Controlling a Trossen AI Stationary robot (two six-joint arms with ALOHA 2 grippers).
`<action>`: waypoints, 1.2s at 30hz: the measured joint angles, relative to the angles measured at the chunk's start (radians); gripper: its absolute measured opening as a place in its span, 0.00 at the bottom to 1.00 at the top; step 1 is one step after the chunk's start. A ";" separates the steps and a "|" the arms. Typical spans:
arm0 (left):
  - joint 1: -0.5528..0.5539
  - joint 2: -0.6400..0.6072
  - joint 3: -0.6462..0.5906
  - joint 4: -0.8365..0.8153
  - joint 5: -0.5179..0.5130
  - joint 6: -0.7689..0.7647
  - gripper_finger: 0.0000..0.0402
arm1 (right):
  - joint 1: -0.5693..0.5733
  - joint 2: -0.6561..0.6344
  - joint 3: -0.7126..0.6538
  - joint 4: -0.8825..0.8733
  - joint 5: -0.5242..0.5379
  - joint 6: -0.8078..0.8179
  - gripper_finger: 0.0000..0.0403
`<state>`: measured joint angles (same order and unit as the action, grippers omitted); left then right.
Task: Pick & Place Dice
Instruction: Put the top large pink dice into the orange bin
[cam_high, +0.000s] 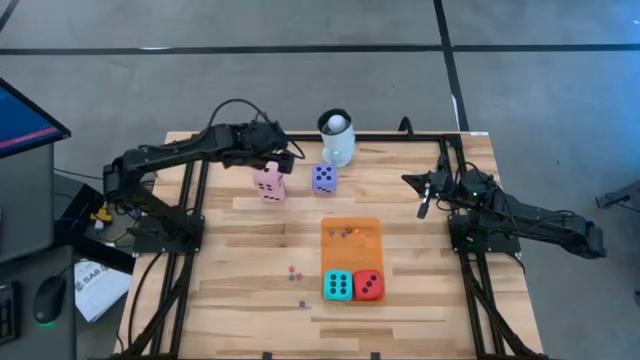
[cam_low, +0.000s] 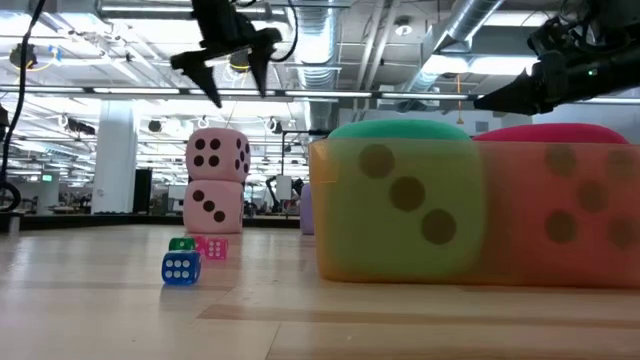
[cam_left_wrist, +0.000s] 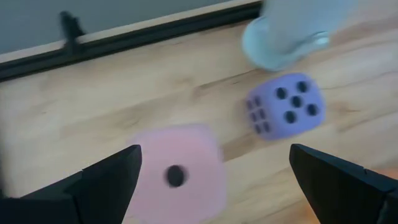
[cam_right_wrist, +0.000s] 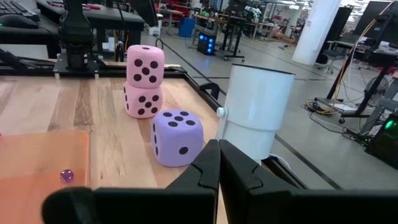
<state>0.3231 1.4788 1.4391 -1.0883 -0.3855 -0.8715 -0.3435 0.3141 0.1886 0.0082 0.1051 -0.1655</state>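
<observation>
Two pink dice stand stacked, the upper one (cam_low: 218, 155) resting on the lower (cam_low: 213, 206), at the table's far left (cam_high: 270, 182). My left gripper (cam_low: 235, 80) hovers open just above the stack, its fingers above the top die (cam_left_wrist: 177, 177) without touching it. A purple die (cam_high: 323, 178) lies on the table beside the stack. A teal die (cam_high: 337, 285) and a red die (cam_high: 368, 285) sit in the near end of the orange bin (cam_high: 351, 250). My right gripper (cam_right_wrist: 219, 165) is shut and waits at the table's right (cam_high: 425, 205).
A white mug with a ball (cam_high: 336, 138) stands at the far edge, close behind the purple die. Tiny coloured dice lie on the wood (cam_high: 293, 270) and in the bin's far end (cam_high: 345, 232). Bare wood shows between the stack and the bin.
</observation>
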 joint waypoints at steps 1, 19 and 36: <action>0.005 0.000 0.000 -0.014 0.000 -0.002 1.00 | 0.000 0.000 0.000 0.000 0.000 0.000 0.00; 0.014 0.007 -0.035 -0.001 -0.003 0.016 1.00 | 0.000 0.000 0.000 0.000 0.000 -0.001 0.00; 0.039 -0.013 -0.148 0.015 -0.010 -0.075 1.00 | 0.000 0.000 0.000 0.000 0.000 -0.002 0.00</action>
<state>0.3620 1.4658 1.2911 -1.0737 -0.3958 -0.9461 -0.3435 0.3138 0.1886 0.0082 0.1051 -0.1673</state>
